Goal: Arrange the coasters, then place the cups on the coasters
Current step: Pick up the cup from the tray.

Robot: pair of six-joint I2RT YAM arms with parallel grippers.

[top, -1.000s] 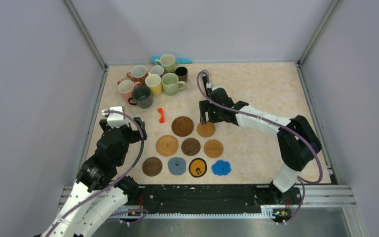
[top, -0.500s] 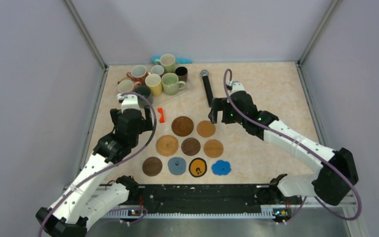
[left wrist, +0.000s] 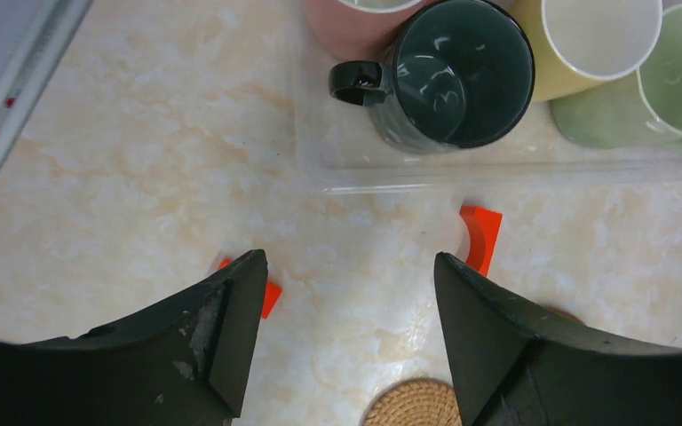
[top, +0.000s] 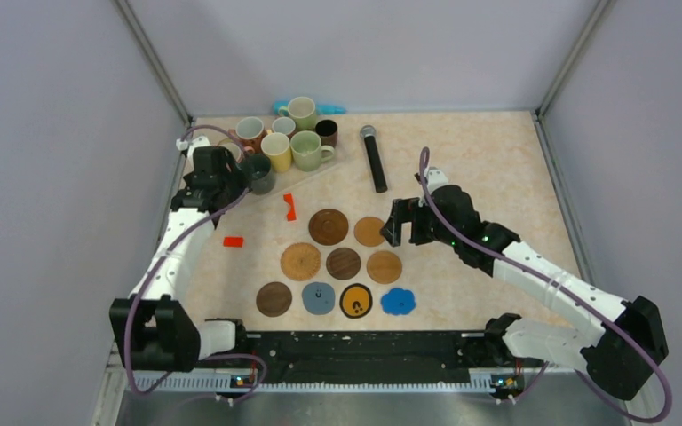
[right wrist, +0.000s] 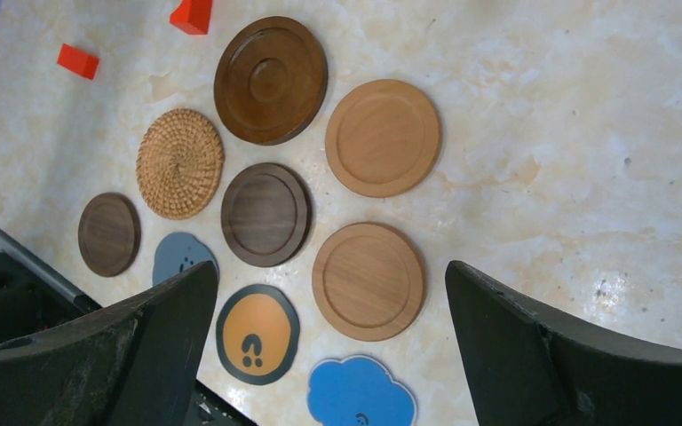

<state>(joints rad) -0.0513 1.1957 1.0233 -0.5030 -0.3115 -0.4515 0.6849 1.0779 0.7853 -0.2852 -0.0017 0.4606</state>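
Nearest the front edge of the table (top: 488, 169) there's a row of four coasters: a dark brown disc (top: 273, 299), a grey-blue one (top: 318, 297), a black-rimmed yellow one (top: 356, 301) and a bright blue scalloped one (top: 398, 302). Behind them come a woven tan coaster (top: 301, 261), a walnut coaster (top: 344, 263) and a tan wood coaster (top: 384, 266). Farther back lie a large dark brown coaster (top: 329, 226) and a second tan disc (top: 369, 232). All lie flat and apart.

The right gripper (right wrist: 331, 264) hovers above that spread, claw wide and empty. Its wrist view picks out the basket weave and two dark marks on the yellow face, details the top view blurs.

Left of the coasters, two red pieces (top: 233, 240) lie on bare table.

On to the far left corner: a clear tray (left wrist: 515, 170) holds the cups. A dark green mug (left wrist: 462, 75) stands at its near rim, handle to the left. A pink mug (left wrist: 355, 22), a yellow mug (left wrist: 586, 44) and a pale green mug (left wrist: 675, 89) crowd behind it. The left gripper (left wrist: 349, 257) hangs just short of the tray, fingers apart, gripping nothing. Only this wrist view makes the tray's rim plain.

Only the top view shows the whole of a black microphone (top: 374, 158) right of the tray.
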